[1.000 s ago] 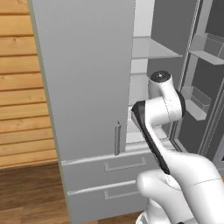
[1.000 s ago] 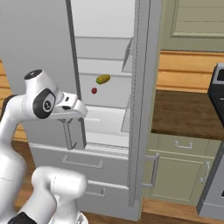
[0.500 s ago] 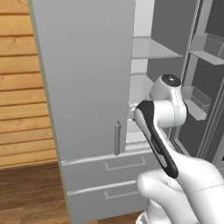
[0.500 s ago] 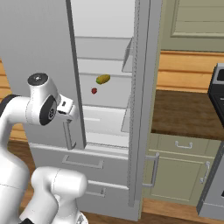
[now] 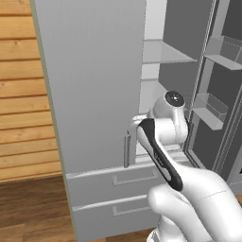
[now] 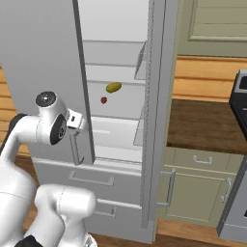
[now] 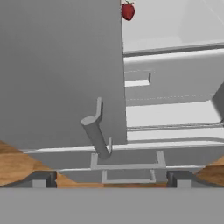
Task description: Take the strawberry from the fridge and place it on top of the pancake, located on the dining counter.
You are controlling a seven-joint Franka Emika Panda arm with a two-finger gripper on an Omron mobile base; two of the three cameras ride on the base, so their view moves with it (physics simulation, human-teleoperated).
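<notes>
Far above gripper (image 7: 108,178), strawberry (image 7: 127,10) on fridge (image 7: 61,70) shelf

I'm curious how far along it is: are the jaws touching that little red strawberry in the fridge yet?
Apart. In the hand view the strawberry sits far up on a fridge shelf, while the gripper is down at the bottom edge, with shelves and the door handle between them.

Tool (image 6: 76,120) has swung toward the fridge (image 6: 43,58) door handle (image 6: 75,149); lower.
</notes>
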